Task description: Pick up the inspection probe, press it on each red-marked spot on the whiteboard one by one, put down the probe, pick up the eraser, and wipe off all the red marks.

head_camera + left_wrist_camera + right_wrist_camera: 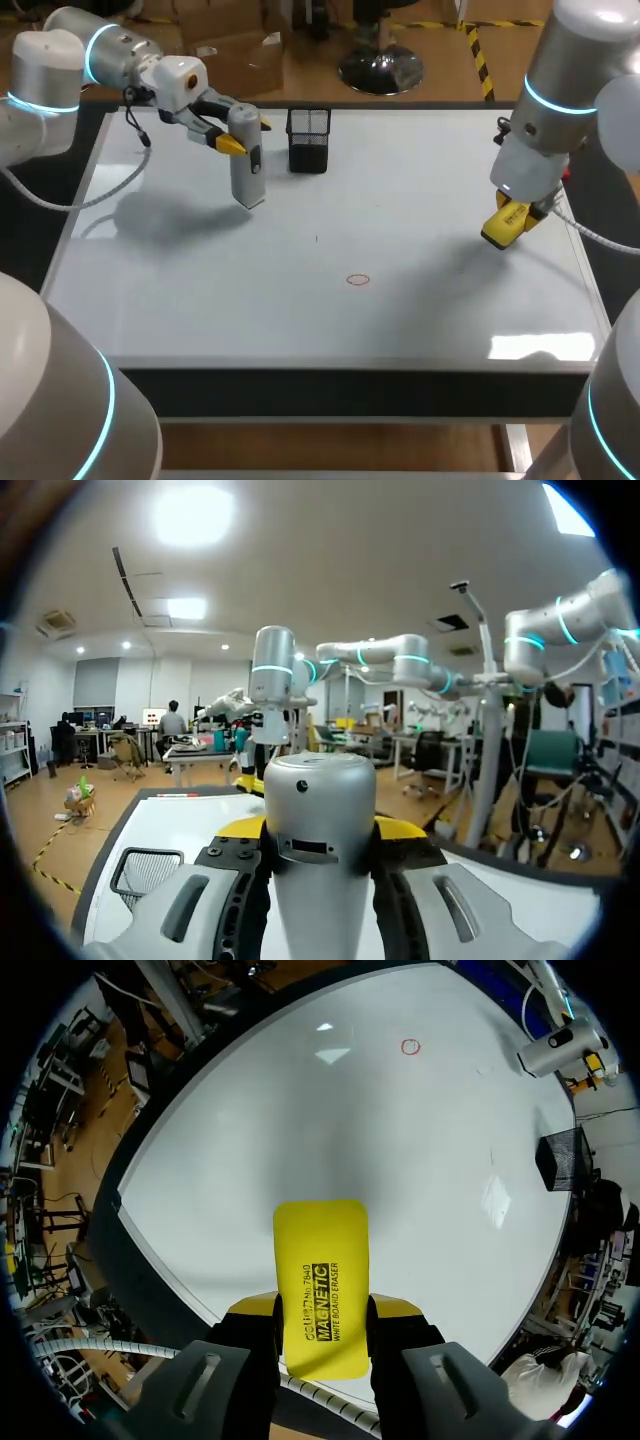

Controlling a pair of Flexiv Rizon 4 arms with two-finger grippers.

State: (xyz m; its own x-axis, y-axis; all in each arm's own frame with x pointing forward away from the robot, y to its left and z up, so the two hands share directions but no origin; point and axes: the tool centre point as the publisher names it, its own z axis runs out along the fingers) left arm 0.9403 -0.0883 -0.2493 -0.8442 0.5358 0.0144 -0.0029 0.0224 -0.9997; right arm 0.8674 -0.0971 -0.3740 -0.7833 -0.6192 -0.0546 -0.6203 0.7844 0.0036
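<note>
The grey cylindrical probe (245, 155) hangs upright over the whiteboard's (200, 300) back left, with my left gripper (238, 136) shut on it. Seen from the left wrist, the probe (320, 820) stands between the yellow-tipped fingers (243, 828). My right gripper (512, 215) hovers over the board's right side, shut on the yellow eraser (503, 227). From the right wrist the eraser (320, 1285) sticks out ahead of the fingers, above the board. A small red circle mark (358, 279) sits near the board's middle front, also visible as the red mark (410, 1047) far ahead of the right gripper.
A black mesh pen cup (308, 139) stands at the board's back, just right of the probe; the same cup (565, 1158) shows from the right wrist. A faint short dark stroke (316, 238) lies mid-board.
</note>
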